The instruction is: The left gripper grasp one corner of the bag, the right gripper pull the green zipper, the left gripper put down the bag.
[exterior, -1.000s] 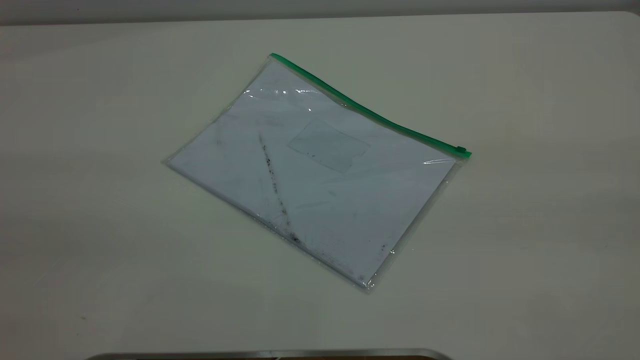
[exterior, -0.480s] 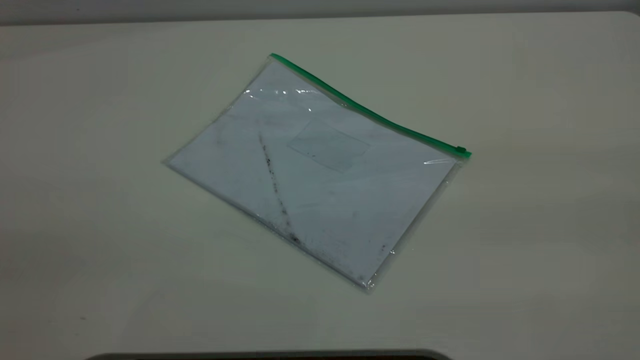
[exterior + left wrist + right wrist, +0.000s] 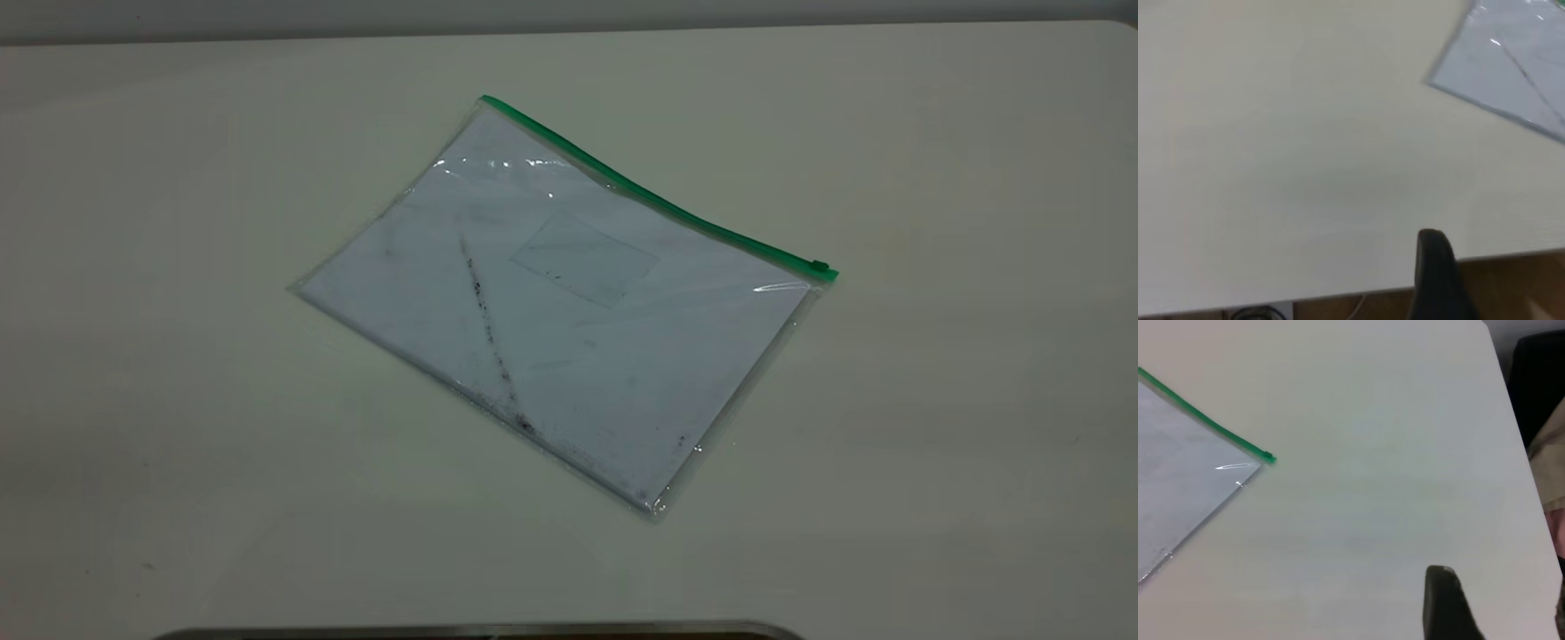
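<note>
The bag point(image 3: 551, 302) lies flat on the white table point(image 3: 178, 400), turned at an angle, with white paper and a dark diagonal smudge inside. The green zipper point(image 3: 658, 200) runs along its far edge, and its slider tab point(image 3: 820, 267) sits at the right end. Neither gripper shows in the exterior view. My left gripper point(image 3: 1435, 273) shows only as a black tip at the table's edge, far from the bag's corner point(image 3: 1511, 73). My right gripper point(image 3: 1441, 603) shows only as a black tip over bare table, well away from the bag point(image 3: 1185, 480) and the slider tab point(image 3: 1269, 458).
A grey metal rim point(image 3: 480, 629) lies along the table's front edge. A dark object point(image 3: 1538, 380) stands beyond the table's rounded corner in the right wrist view. Brown floor point(image 3: 1511, 287) shows past the table edge in the left wrist view.
</note>
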You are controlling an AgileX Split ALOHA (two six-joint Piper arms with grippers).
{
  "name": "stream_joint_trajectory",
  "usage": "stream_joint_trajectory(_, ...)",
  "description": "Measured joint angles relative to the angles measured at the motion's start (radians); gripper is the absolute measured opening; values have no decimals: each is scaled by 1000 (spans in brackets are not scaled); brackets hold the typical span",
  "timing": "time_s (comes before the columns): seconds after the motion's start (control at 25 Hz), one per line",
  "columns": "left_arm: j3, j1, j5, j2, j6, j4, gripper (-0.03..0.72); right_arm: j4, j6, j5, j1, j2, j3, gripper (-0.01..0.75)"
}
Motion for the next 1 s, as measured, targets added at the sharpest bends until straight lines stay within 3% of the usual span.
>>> stream_joint_trajectory(1.0,0,22,1,0,0,1,518,4,0,0,0,0,0,425)
